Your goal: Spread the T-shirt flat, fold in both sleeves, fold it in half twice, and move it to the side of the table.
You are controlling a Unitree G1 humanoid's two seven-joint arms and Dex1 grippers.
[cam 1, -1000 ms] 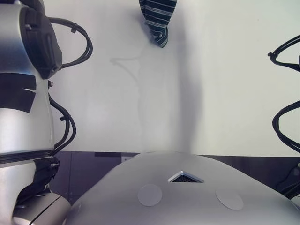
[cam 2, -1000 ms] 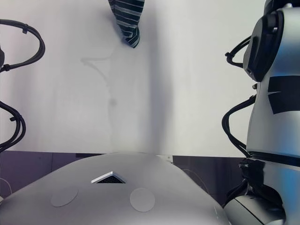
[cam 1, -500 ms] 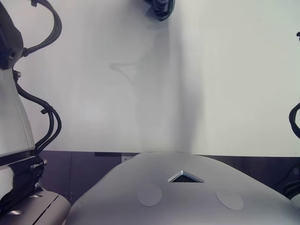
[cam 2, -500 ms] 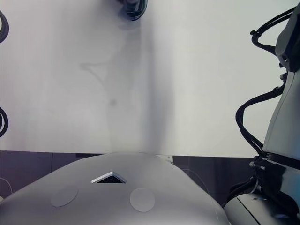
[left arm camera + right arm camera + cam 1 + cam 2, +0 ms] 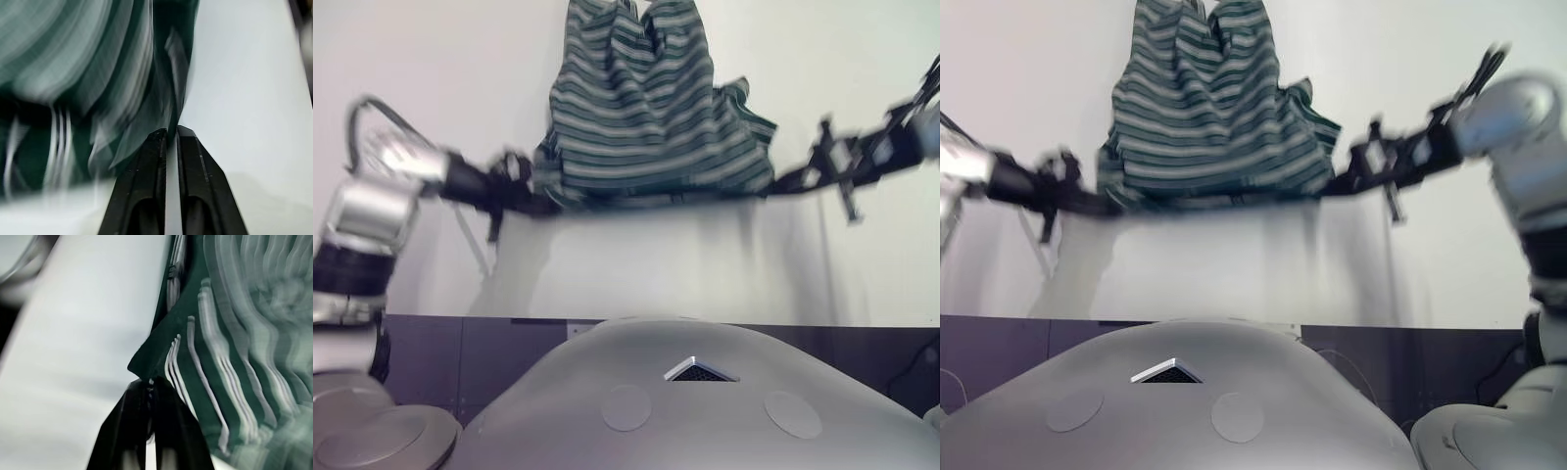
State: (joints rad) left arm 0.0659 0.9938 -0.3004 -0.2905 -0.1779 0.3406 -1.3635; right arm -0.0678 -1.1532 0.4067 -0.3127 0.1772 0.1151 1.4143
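A green T-shirt with white stripes hangs bunched over the far half of the white table, its near edge pulled taut between my two arms. My left gripper is shut on that edge's left corner, and the left wrist view shows the cloth pinched at the left gripper. My right gripper is shut on that edge's right corner, with the striped cloth pinched at the right gripper in the right wrist view. The shirt's far part runs out of the top of the eye views.
The table's front edge runs across the lower part of the eye views, with dark floor below it. Bare white tabletop lies under the shirt's near edge and out to both sides.
Both arms have come down from high at the sides and now stretch out over the table. The shirt, earlier just a striped tip at the top, has swung down into view.
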